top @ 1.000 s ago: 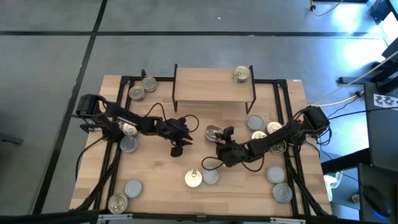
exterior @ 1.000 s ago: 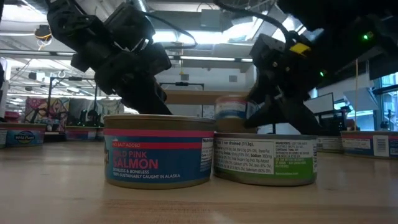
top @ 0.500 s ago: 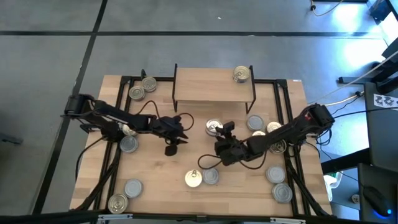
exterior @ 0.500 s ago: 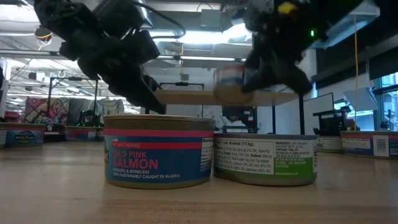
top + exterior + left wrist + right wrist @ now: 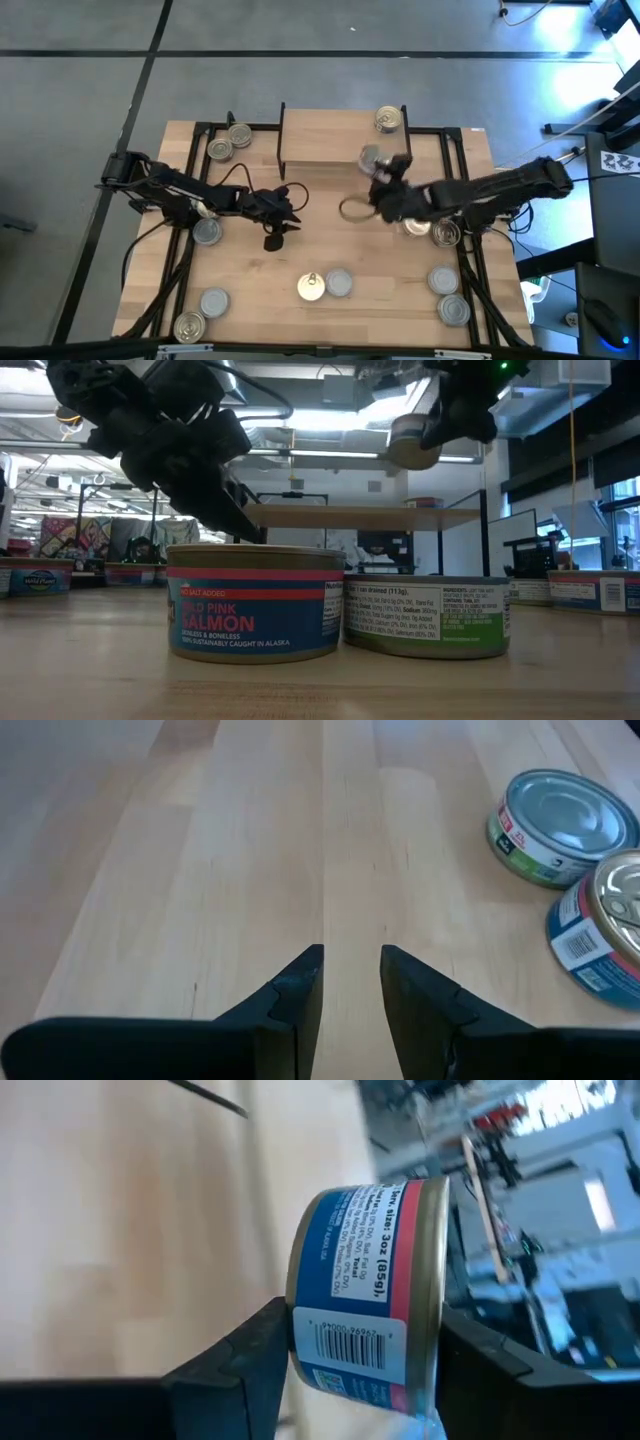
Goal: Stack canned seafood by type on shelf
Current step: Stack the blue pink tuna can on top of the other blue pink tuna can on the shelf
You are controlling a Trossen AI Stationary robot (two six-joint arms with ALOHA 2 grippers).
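The right gripper (image 5: 378, 168) hangs over the front edge of the shelf (image 5: 330, 138), its jaws clenched on a blue-and-pink labelled tin (image 5: 365, 1292) — in the high view most of that tin shows, blurred, beyond the fingers. One gold-topped can (image 5: 388, 120) stands on the shelf's right end. The left gripper (image 5: 350, 982) hovers over bare desk (image 5: 250, 290) left of centre, jaws parted by a narrow gap, grasping nothing. Near the desk's front edge a salmon tin (image 5: 255, 603) touches a green-labelled tin (image 5: 427, 616). Other tins lie scattered along both sides — some partly covered by the arms.
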